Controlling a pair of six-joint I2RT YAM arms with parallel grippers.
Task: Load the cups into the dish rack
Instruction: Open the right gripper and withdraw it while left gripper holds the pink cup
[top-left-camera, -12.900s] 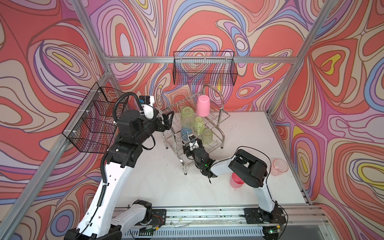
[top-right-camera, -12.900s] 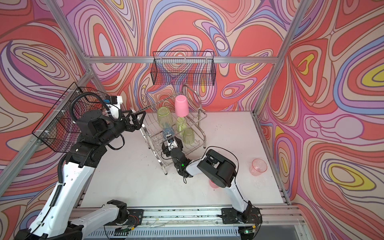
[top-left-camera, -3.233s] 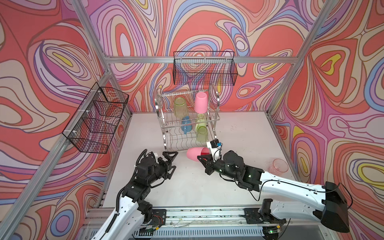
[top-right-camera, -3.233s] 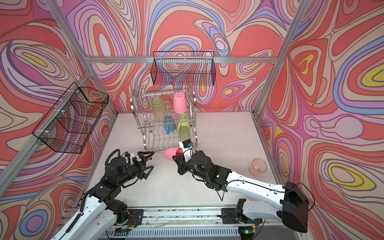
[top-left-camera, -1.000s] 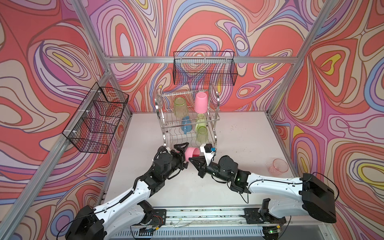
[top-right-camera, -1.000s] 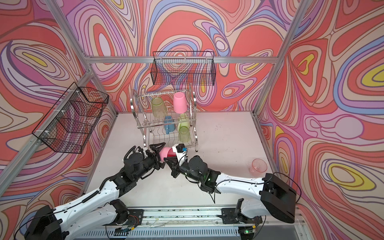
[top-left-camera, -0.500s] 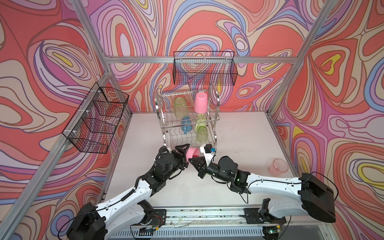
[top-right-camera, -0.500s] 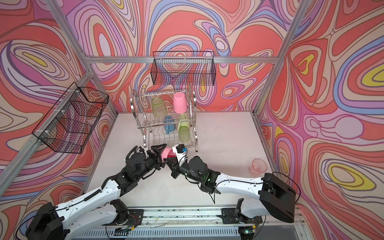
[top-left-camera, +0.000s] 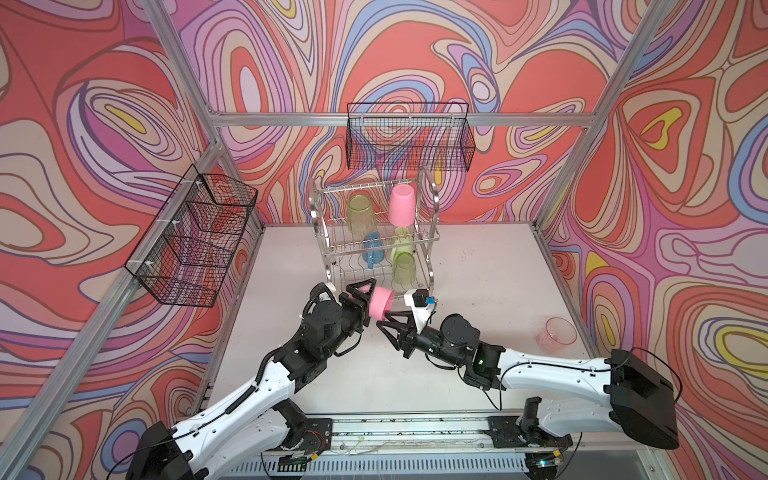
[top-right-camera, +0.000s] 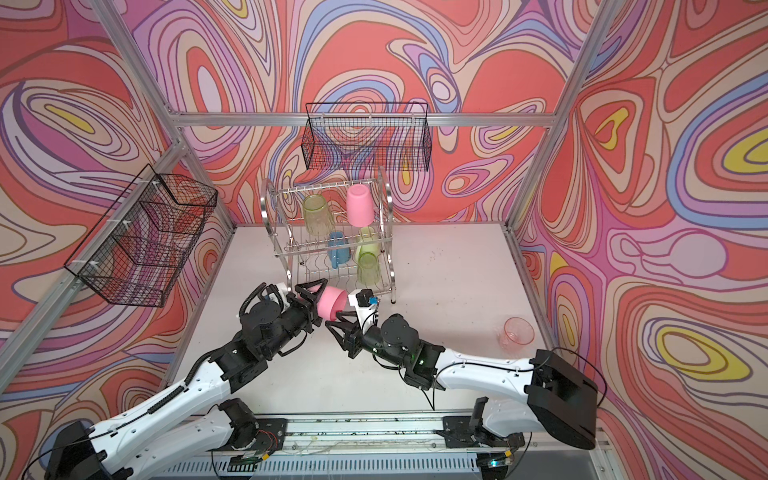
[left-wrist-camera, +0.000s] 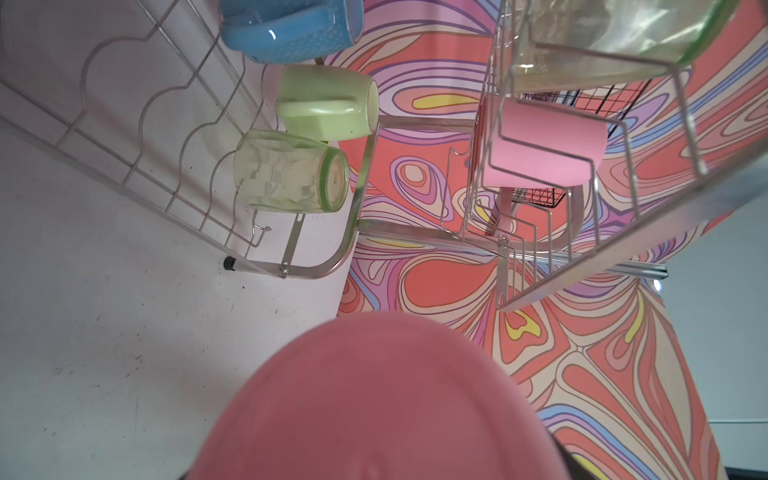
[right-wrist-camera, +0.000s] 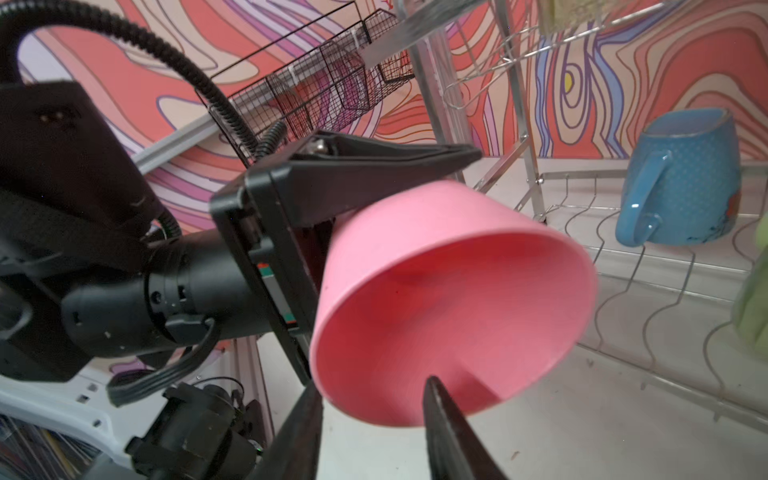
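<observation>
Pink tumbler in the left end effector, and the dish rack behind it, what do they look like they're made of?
Pink tumbler: probably plastic, opaque, with a matte to satin finish. The signs are its even colour, thin rim and soft highlights.
Dish rack: metal wire and tube, perhaps stainless or chromed steel. The signs are its bright, mirror-like shine and thin bent rods.

Black mesh basket (top-left-camera: 409, 137) on back wall: beyond left gripper (top-left-camera: 371, 301) and right gripper (top-left-camera: 384, 328), higher up, well apart from both. Second black mesh basket (top-left-camera: 191, 237), divided into compartments, on side wall: off to left gripper's outer side, higher, well apart. White tabletop (top-left-camera: 478, 266) below both grippers, lightly speckled with dirt. Swirl-patterned walls (top-left-camera: 415, 50) in red, pink, lilac, blue, yellow on three sides. Aluminium frame bars (top-left-camera: 291, 119) at wall joints
</observation>
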